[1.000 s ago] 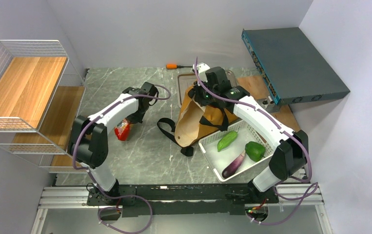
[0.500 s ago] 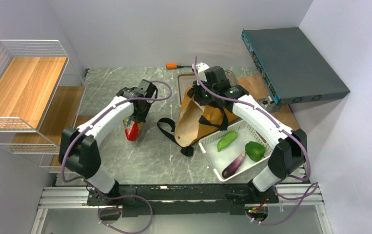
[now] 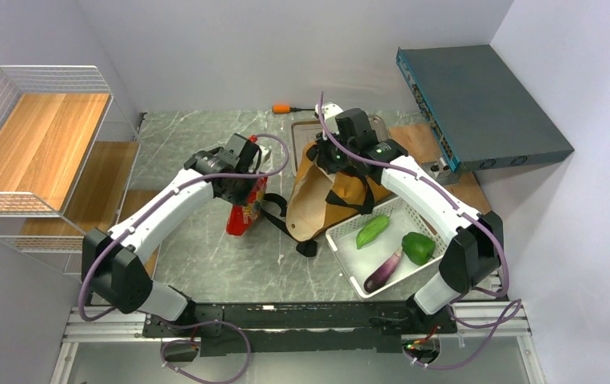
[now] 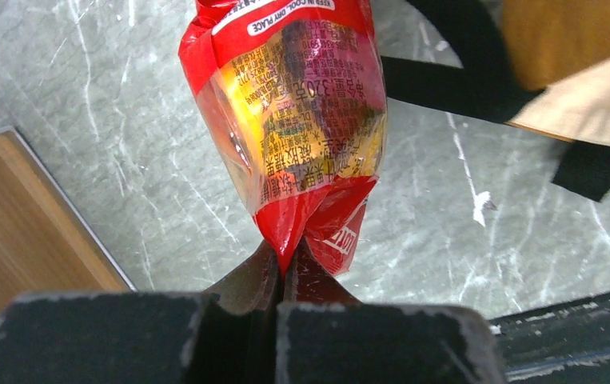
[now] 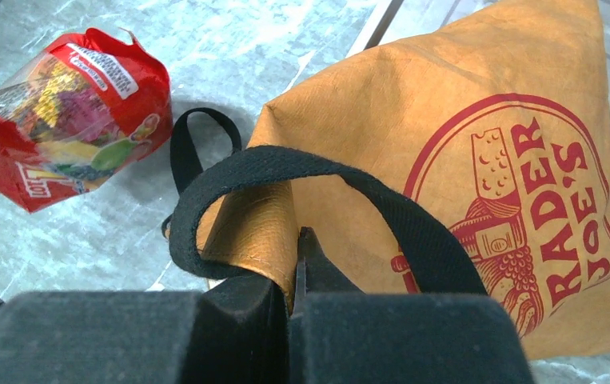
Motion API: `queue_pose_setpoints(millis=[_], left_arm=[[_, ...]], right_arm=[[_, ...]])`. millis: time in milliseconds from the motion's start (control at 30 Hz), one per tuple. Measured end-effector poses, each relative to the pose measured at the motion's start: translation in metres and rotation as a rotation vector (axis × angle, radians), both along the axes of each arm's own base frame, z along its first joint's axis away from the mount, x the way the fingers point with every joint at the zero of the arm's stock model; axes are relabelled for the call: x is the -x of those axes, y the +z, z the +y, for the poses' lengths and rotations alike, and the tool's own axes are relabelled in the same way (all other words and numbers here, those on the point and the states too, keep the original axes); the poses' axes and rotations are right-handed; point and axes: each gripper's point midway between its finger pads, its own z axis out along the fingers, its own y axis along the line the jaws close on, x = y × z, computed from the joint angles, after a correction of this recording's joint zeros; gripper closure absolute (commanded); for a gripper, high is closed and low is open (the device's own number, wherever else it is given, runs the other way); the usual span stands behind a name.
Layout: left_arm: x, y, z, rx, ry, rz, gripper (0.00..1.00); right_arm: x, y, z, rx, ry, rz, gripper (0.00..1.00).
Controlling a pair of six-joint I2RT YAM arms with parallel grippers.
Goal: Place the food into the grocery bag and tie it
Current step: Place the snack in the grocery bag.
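**Left gripper** [image 4: 285,260]: jaws pinched tight on the crimped end seal of a red-and-yellow snack packet [image 4: 293,120], which hangs from the fingertips.

**Right gripper** [image 5: 295,248]: clamped on the rim of the grocery bag [image 5: 461,120]. A black strap [image 5: 285,172] loops just ahead of it, and the packet sits off to its left.

**Handling, as judged:**
- The packet is light, crinkly film, likely slippery, with crushable contents. The flat seal is the sound place to hold it.
- The bag is soft fabric and will probably sag shut unless its rim is held up.
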Motion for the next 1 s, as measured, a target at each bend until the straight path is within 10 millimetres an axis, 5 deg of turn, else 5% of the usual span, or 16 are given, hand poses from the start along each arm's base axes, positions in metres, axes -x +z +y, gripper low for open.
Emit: queue_pose_setpoints(millis=[500,800,1000], left_arm=[[0.054,0.054,-0.017,0.160,-0.168,-0.070,1.00],[0.095,0.052,-0.039,0.195,-0.356,0.021,1.00],[0.105,0.053,-0.056,0.238,-0.426,0.064,1.00]], right_arm=[[-0.004,-0.002,0.005,-0.003,0.000,0.015,1.00],[-0.008,-0.004,0.008,-0.009,-0.004,0.026,1.00],[-0.009,-0.006,0.010,-0.012,-0.006,0.032,1.00]])
